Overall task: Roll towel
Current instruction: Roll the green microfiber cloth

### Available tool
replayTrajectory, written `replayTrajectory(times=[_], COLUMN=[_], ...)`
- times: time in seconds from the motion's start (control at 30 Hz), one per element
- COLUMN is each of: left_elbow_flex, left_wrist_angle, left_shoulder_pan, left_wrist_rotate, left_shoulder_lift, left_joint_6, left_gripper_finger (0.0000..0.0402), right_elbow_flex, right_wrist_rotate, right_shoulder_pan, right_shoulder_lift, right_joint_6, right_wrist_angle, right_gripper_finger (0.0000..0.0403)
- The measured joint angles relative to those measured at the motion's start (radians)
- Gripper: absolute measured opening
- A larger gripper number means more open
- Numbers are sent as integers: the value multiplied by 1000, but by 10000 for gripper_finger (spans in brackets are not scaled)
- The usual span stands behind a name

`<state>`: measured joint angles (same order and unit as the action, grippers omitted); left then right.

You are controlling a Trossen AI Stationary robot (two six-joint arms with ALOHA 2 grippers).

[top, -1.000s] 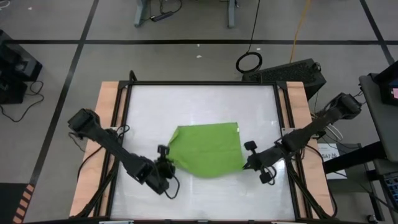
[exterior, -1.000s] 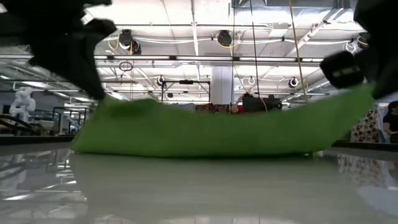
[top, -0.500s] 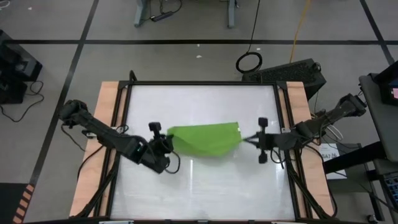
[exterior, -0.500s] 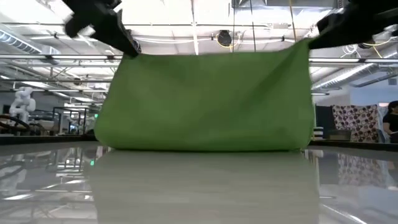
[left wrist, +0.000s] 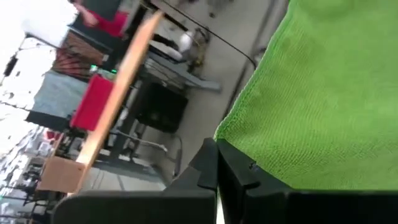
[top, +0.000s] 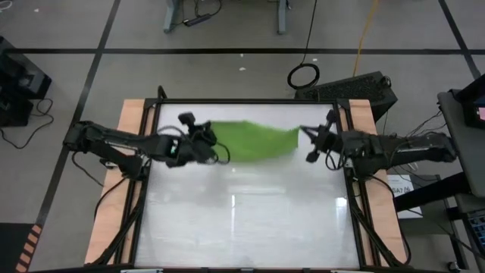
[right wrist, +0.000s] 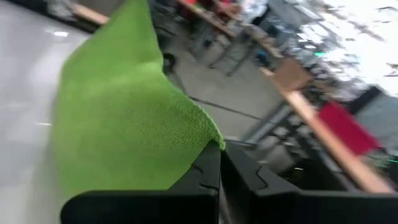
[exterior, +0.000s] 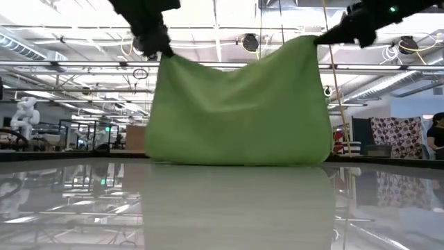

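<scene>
Glossy white table with wooden side rails; black cable coil on floor at one o'clock.

A: What differs from one second earlier?
B: Both grippers, left and right, now sit nearer the table's far edge, higher up.
A: And the lime-green soft cloth towel?
B: Formerly low and spread; now it hangs lifted between them, lower edge at the tabletop.

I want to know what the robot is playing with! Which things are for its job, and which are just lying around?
For the job:
- bright lime-green soft cloth towel, hanging
- left gripper, pinching one top corner
- right gripper, pinching the other

Just lying about:
- black cable ring on the floor
- white glossy table, underneath
</scene>
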<state>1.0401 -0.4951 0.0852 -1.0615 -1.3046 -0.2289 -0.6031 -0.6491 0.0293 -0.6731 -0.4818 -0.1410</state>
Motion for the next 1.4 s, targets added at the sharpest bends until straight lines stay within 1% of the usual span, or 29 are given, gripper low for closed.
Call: replayTrajectory(times=[0.03, 0.1, 0.17, 0.23, 0.4, 0.47, 0.57, 0.63, 0.7, 0.83, 0.97, 1.03, 1.1, 1.27, 1.33, 1.4], left_elbow_flex=[0, 1, 2, 2, 0, -17, -53, -76, -104, -123, -123, -123, -123, -122, -122, -122], left_wrist_angle=[52, 144, 167, 144, -15, -36, -62, -60, -57, -39, -4, -5, -22, -48, -39, -34], left_shoulder_pan=[-16, -33, -26, 3, 95, 123, 156, 173, 190, 229, 263, 273, 276, 235, 206, 174], left_wrist_rotate=[4, 41, 115, 192, 420, 502, 576, 608, 647, 695, 755, 756, 727, 607, 551, 466], left_shoulder_lift=[18, 56, 95, 119, 115, 88, 27, -20, -69, -168, -245, -270, -280, -267, -256, -249], left_joint_6=[-44, -96, -109, -91, 15, 68, 144, 192, 233, 300, 328, 329, 329, 320, 299, 283], left_gripper_finger=[0, 0, 0, 0, 0, 0, 0, 0, 0, 0, 0, 0, 0, 0, 0, 0], right_elbow_flex=[-24, -64, -97, -118, -118, -89, -2, 66, 135, 222, 278, 296, 311, 311, 302, 284], right_wrist_rotate=[6, 60, 135, 228, 494, 589, 724, 772, 798, 802, 740, 719, 687, 541, 427, 301], right_shoulder_pan=[-23, -55, -64, -63, -61, -50, -17, 7, 40, 105, 153, 177, 195, 209, 207, 198], right_shoulder_lift=[1, 5, 7, 8, -8, -17, -17, -17, -19, -23, -25, -24, -26, -25, -25, -21], right_joint_6=[-18, -27, -6, 44, 230, 292, 367, 420, 470, 559, 661, 700, 726, 750, 770, 787], right_wrist_angle=[1, -1, -40, -117, -389, -436, -412, -373, -309, -170, -154, -147, -151, -148, -165, -193], right_gripper_finger=[0, 0, 0, 0, 0, 0, 0, 0, 0, 0, 0, 0, 0, 0, 0, 0])
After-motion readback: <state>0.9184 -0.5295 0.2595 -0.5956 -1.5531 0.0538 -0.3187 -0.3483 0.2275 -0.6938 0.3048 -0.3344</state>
